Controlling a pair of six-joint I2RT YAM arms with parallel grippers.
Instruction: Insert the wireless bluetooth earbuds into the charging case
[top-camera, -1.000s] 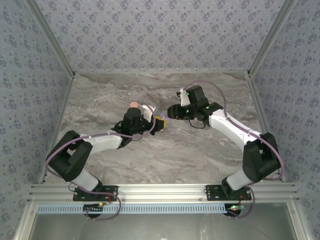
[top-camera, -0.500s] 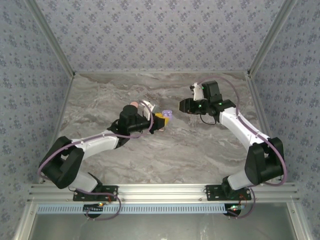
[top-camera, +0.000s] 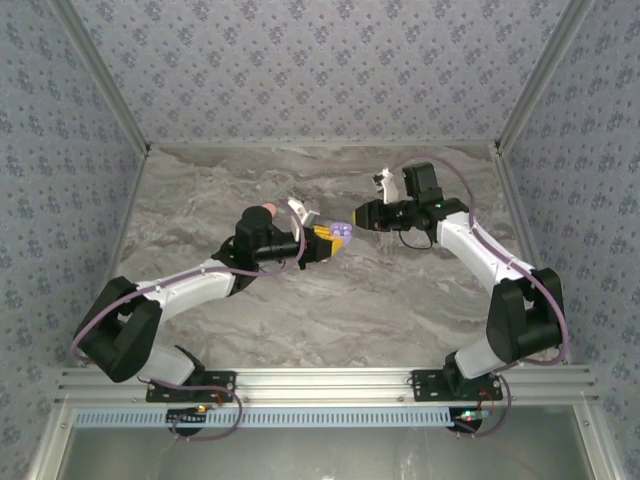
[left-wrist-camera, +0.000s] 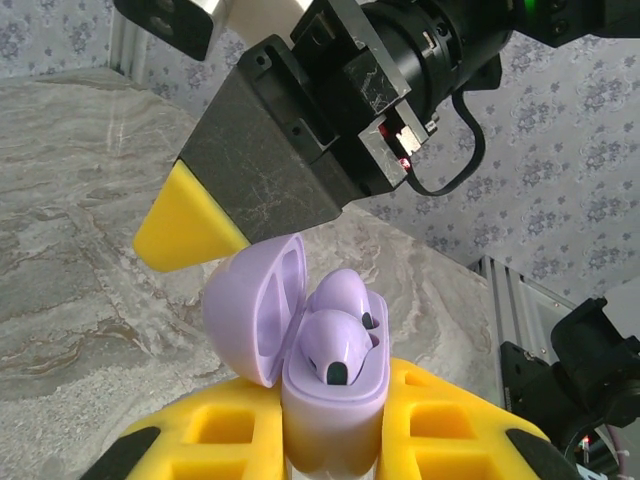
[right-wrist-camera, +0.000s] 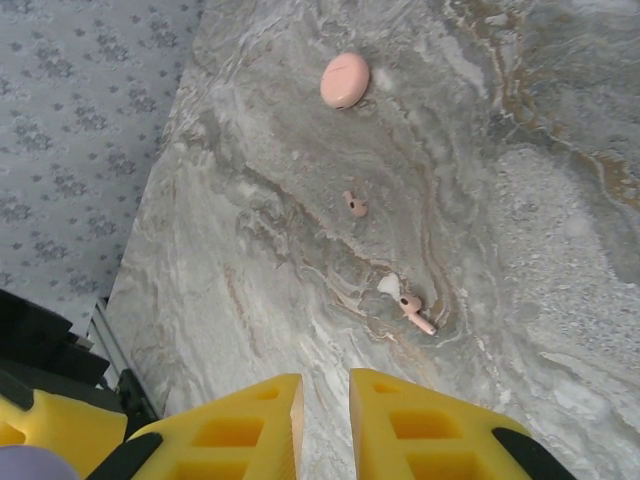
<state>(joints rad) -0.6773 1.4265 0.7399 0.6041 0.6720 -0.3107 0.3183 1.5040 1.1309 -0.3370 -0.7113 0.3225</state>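
Note:
My left gripper (left-wrist-camera: 335, 400) is shut on a lilac charging case (left-wrist-camera: 330, 400) and holds it upright off the table. The lid stands open to the left. Two lilac earbuds (left-wrist-camera: 340, 335) sit in its wells. From above, the case (top-camera: 340, 232) shows at the tip of the left gripper (top-camera: 325, 240). My right gripper (top-camera: 362, 215) hovers just right of it, a short gap away. Its yellow fingers (right-wrist-camera: 250, 425) stand narrowly open with nothing between them. Two pinkish earbuds (right-wrist-camera: 355, 204) (right-wrist-camera: 412, 308) lie loose on the marble table.
A round pink case (right-wrist-camera: 345, 80) lies shut on the table beyond the loose earbuds, and shows from above (top-camera: 267, 209) behind the left arm. A small white speck (right-wrist-camera: 388, 286) lies by the nearer pink earbud. Patterned walls enclose the table (top-camera: 400, 300).
The right gripper has drawn back to the right from the lilac case. The left gripper has risen, and the case's open lid now shows from above.

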